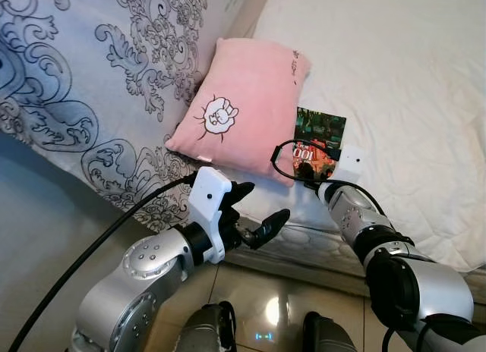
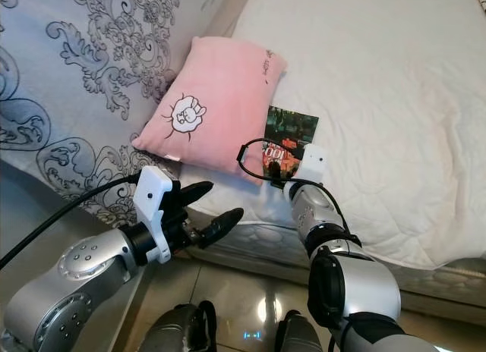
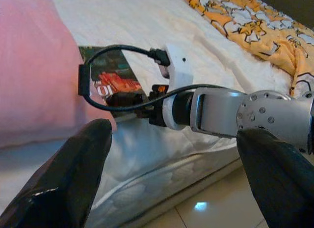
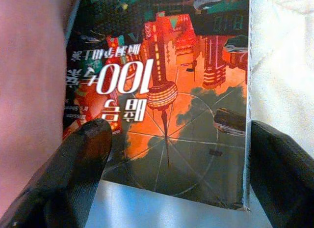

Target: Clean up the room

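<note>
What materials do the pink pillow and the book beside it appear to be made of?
Pink pillow: soft matte fabric, probably cotton, judging by its plump, creased shape and printed drawing. Book: paper with a glossy printed cover, seemingly, from its flat, sharp edges and slight sheen.

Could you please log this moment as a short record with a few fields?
setting: white mattress beside a patterned quilt
book: colourful book flat on the mattress, one edge against the pink pillow
right pincer: right pincer open, fingers either side of the book's near edge, not closed on it
left pincer: left pincer open, held in the air before the bed edge
</note>
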